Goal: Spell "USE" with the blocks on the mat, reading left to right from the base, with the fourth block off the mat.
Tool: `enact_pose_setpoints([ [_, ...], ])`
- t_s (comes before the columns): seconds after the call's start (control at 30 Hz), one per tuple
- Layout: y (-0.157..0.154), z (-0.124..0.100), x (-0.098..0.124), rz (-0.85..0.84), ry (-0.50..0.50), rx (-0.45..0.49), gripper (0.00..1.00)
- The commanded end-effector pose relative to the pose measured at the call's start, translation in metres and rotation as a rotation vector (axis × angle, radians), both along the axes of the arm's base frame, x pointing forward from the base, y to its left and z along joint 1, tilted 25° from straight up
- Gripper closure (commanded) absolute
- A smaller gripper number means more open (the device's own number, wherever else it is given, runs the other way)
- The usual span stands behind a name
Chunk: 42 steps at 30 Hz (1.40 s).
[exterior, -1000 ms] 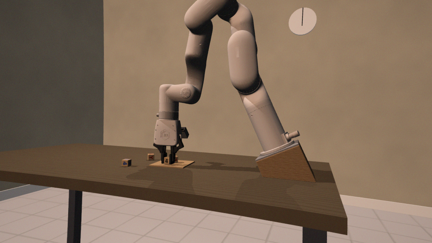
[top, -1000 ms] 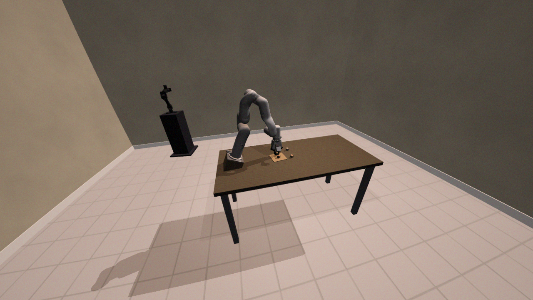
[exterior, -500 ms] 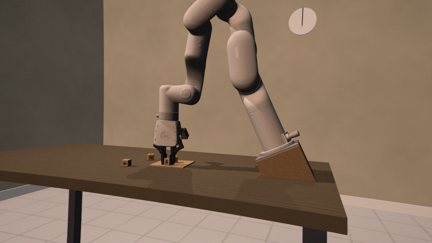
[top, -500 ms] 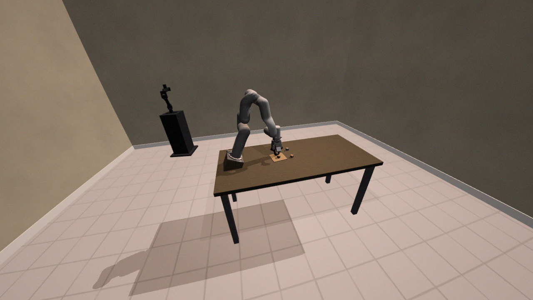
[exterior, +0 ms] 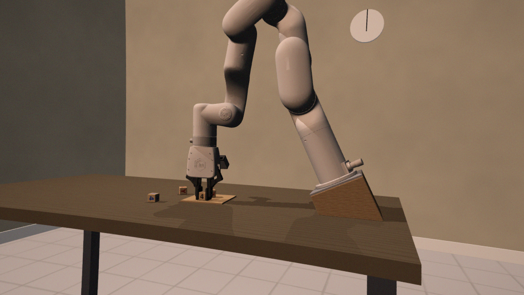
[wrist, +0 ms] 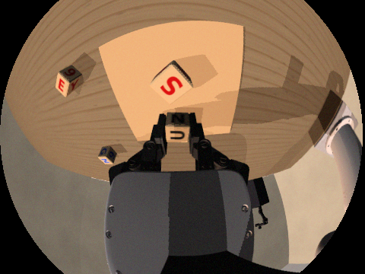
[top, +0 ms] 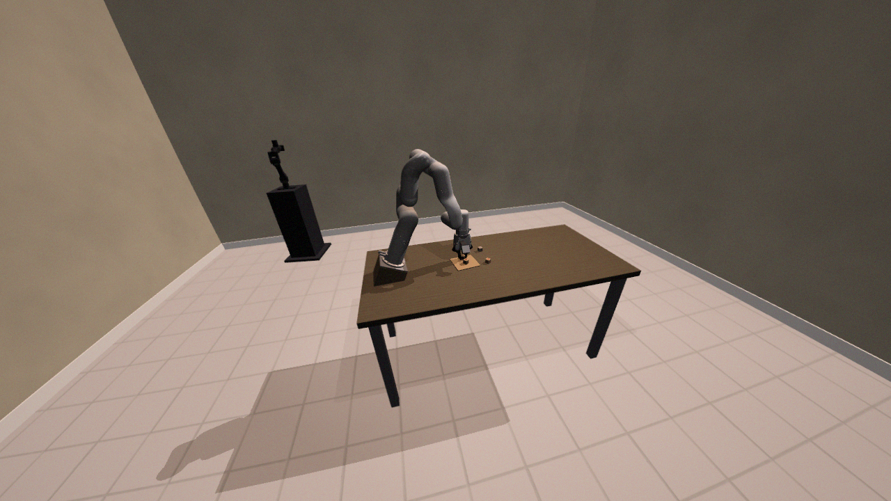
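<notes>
Behind the tool in the top view, a black pedestal (top: 296,220) stands well apart; a round wall clock (exterior: 367,25) hangs above the tool's level.

Here's the bench (top: 548,261) (exterior: 109,209) (wrist: 274,141), brown wood on dark legs, standing on pale tiles (top: 592,435) (exterior: 205,264)! Grey and tan walls rise behind, a round white disc (exterior: 360,27) hangs on the tan one, and shadows stretch below!
</notes>
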<state>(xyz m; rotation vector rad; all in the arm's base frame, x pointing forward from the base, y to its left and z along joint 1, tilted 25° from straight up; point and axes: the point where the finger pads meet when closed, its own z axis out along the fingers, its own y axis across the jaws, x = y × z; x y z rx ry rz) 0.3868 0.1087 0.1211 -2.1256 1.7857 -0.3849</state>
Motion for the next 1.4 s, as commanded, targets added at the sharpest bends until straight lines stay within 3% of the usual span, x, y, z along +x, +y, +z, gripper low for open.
enact_pose_setpoints([
  [0.0,0.0003,0.0011,0.0008,0.000,-0.003,0.001,0.79],
  [0.63,0.0003,0.0011,0.0008,0.000,-0.003,0.001,0.79],
  [1.13,0.0003,0.0011,0.0008,0.000,-0.003,0.001,0.58],
  [1.37,0.0003,0.0011,0.0008,0.000,-0.003,0.001,0.58],
])
